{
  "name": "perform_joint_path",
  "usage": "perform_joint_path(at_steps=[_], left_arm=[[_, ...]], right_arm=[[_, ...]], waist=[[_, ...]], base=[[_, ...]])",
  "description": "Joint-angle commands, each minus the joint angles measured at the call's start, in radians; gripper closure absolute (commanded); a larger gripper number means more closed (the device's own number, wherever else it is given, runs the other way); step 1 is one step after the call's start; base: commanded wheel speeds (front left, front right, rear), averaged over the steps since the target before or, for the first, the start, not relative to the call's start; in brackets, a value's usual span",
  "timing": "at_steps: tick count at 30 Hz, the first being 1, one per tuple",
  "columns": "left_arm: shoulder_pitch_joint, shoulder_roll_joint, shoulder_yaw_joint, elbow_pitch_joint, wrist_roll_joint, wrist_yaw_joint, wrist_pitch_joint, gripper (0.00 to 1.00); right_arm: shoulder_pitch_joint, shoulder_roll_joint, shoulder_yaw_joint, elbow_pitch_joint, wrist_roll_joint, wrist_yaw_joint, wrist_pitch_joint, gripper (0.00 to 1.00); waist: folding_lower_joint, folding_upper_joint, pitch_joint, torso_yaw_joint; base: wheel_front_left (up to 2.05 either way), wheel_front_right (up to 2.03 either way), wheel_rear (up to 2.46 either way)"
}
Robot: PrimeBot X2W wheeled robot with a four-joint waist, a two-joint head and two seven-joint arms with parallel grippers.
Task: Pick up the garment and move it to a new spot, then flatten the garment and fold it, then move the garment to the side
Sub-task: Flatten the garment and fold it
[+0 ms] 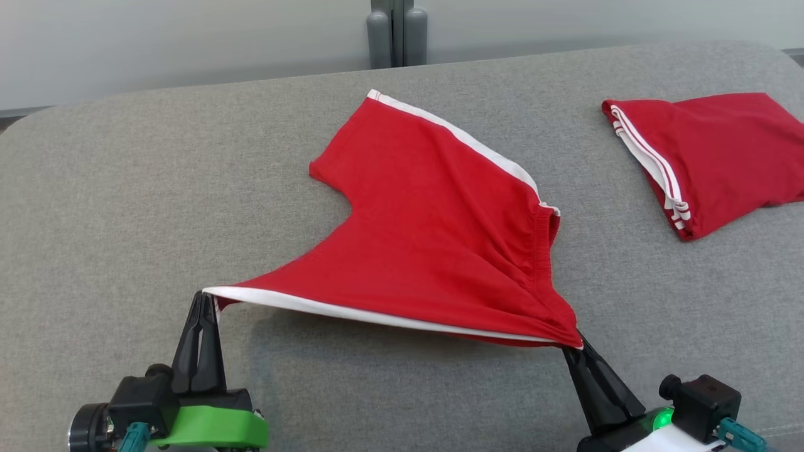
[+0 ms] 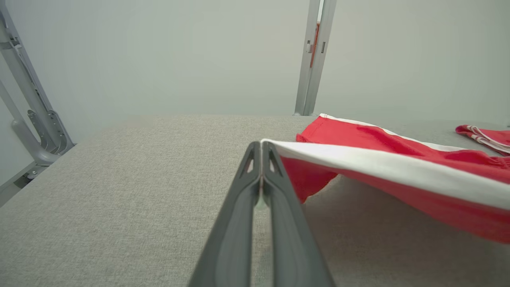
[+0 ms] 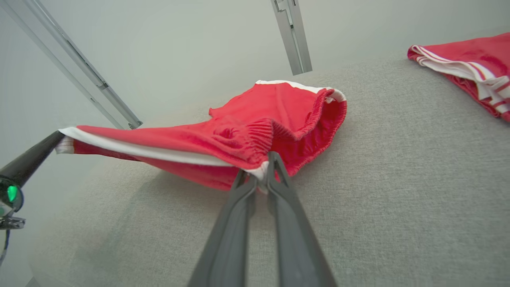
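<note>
Between left tool (image 1: pixel 204 296) and right tool (image 1: pixel 576 343), shorts (image 1: pixel 433 232) stretch crosswise, waistband rightward.

There are two pieces of red knit clothing with white side stripes: one spread-out red garment (image 1: pixel 433 232) with a broad white band along its edge, and one folded red garment (image 1: pixel 722 157) with thin white stripes. There is one grey woven fabric surface (image 1: pixel 125 188). The grippers number two, the left gripper (image 1: pixel 204 300) and the right gripper (image 1: pixel 575 342), each with two long dark fingers (image 2: pixel 239 207), four in all. There are two black camera blocks (image 1: pixel 141 398), one per wrist, and two teal plugs (image 1: pixel 741 434). There is one bright green plastic collar (image 1: pixel 213 427). At the far edge there are two rounded grey posts (image 1: pixel 379 37).
</note>
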State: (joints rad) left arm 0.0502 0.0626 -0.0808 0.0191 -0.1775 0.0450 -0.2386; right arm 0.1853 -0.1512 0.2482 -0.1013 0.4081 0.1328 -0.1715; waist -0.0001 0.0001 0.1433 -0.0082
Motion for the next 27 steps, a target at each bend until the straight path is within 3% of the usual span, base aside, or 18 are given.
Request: perform_joint_path(at_steps=[1,6,13,21,27], left_arm=[[0.011,0.016,0.006,-0.017,0.003,0.009,0.006,1.0],[-0.039,0.036,-0.01,-0.035,0.007,-0.012,0.049,1.0],[-0.302,0.077,-0.06,0.067,0.032,-0.085,0.086,1.0],[-0.678,0.106,-0.147,0.324,0.077,-0.149,0.103,1.0],[-0.922,0.097,-0.204,0.572,0.075,-0.166,0.12,1.0]], right_arm=[[0.015,-0.001,-0.014,-0.019,-0.009,-0.004,0.01,1.0],[-0.014,0.003,-0.014,-0.049,-0.018,-0.003,0.061,1.0],[-0.173,-0.014,-0.015,-0.012,0.004,-0.003,0.094,1.0],[-0.412,-0.013,-0.037,0.129,0.089,-0.003,0.105,1.0],[-0.552,-0.014,-0.039,0.231,0.161,-0.003,0.086,1.0]], waist=[[0.0001,-0.0001,0.001,-0.006],[0.0001,-0.0001,0.021,-0.022],[0.0001,-0.0001,0.136,-0.013],[0.0001,-0.0001,0.28,-0.057],[0.0001,-0.0001,0.363,-0.113]], base=[[0.0,0.0,0.0],[0.0,0.0,0.0],[0.0,0.0,0.0],[0.0,0.0,0.0],[0.0,0.0,0.0]])
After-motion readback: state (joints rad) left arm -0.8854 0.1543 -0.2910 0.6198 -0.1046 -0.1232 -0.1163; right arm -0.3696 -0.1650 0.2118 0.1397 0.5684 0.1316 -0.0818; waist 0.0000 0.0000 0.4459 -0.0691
